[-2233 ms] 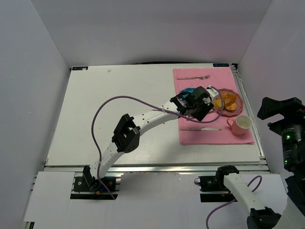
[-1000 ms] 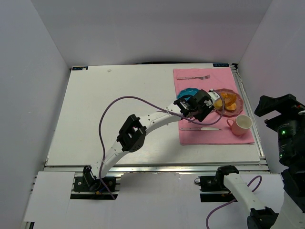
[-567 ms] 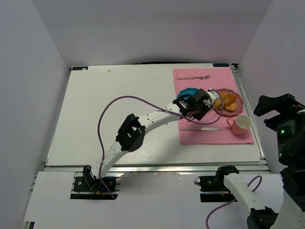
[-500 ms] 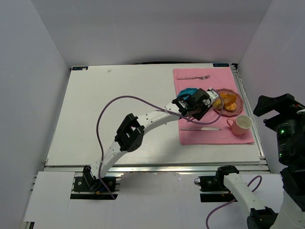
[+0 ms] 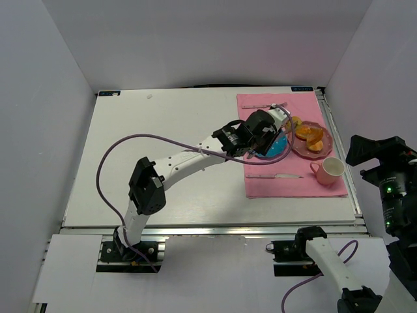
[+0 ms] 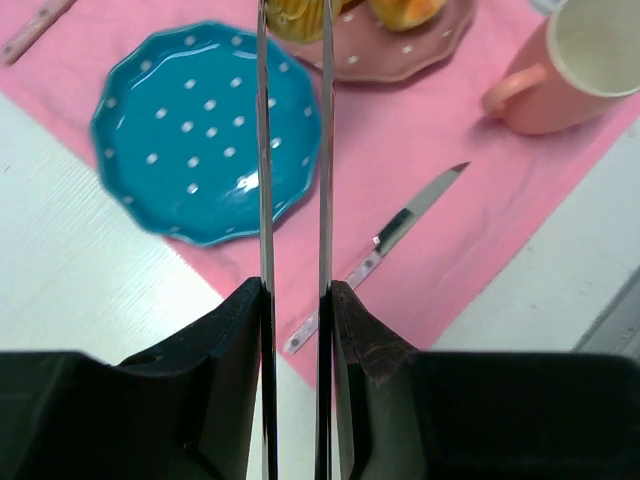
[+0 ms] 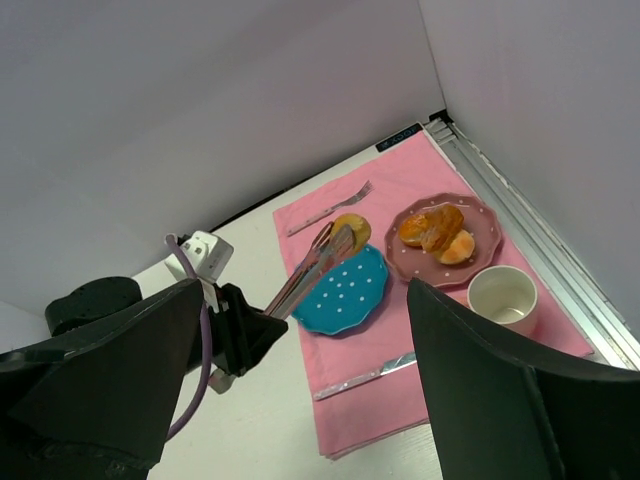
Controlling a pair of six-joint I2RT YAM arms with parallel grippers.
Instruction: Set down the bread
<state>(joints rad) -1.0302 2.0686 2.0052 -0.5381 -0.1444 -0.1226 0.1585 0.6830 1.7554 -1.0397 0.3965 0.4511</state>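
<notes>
**A:** What's biggest here?

**B:** The white table (image 5: 163,143), then the pink mat (image 5: 273,188) on its right side.

**A:** And the arms?

**B:** The left gripper (image 7: 270,324) reaches over the mat, fingers pressed close on something small. The right gripper (image 7: 305,300) hangs off to the right (its fingers spread wide).

**A:** Dishes?

**B:** A teal plate (image 6: 180,130), a pink plate (image 6: 400,55) carrying orange bread pieces (image 7: 435,228), a pink mug (image 6: 590,50) and a knife (image 6: 400,232).

**A:** Where's the bread (image 7: 355,224)?

**B:** Pinched at the left fingertips, by the teal plate's far rim, just beside the pink plate.
</notes>
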